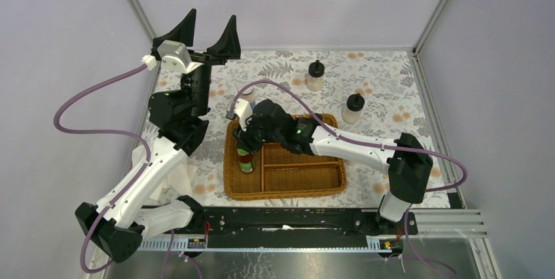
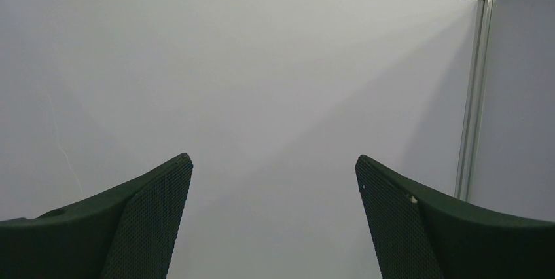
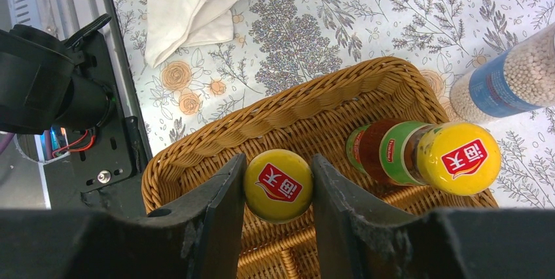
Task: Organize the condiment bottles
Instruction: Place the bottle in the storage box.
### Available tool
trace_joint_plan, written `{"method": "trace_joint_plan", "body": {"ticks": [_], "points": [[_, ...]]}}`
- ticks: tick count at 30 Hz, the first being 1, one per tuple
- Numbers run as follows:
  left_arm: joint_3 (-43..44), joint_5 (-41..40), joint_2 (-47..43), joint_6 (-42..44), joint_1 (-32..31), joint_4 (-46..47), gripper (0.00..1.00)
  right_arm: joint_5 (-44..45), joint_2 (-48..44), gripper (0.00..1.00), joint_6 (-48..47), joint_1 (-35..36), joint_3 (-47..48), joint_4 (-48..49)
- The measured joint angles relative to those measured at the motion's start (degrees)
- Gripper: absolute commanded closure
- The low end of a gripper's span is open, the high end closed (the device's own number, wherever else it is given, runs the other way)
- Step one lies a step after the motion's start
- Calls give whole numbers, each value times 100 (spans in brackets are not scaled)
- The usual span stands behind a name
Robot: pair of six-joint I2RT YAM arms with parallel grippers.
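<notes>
Top view: the right gripper [image 1: 247, 140] reaches down into the left compartment of the wicker basket [image 1: 288, 192], towards the worktop's near edge, and is much the nearer arm; the left gripper [image 1: 211, 25] hangs high over the far-left corner. Left wrist view: its fingers are spread wide, holding nothing, facing a blank wall [image 2: 275, 63]. Right wrist view: fingers clamped either side of a yellow-capped bottle [image 3: 278, 186], upright, long axis vertical, cap pointing up; a second yellow-capped bottle [image 3: 458, 158] stands just beside it

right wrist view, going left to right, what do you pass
black arm base → white cloth → clamped yellow-capped bottle → second yellow-capped bottle → blue-white shaker
</notes>
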Motion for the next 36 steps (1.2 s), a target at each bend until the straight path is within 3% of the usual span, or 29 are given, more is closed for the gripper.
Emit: {"method": "trace_joint_plan", "body": {"ticks": [4,17,36], "points": [[0,0,0,-35,0,-2,1,-7,-2,64,4,0,0,0],[9,-2,52,-109,0,-7,1,-17,-48,52,2,0,-4,-94],[114,-4,59,-245,0,-46,1,-258,-205,50,33,118,48,-85]]}}
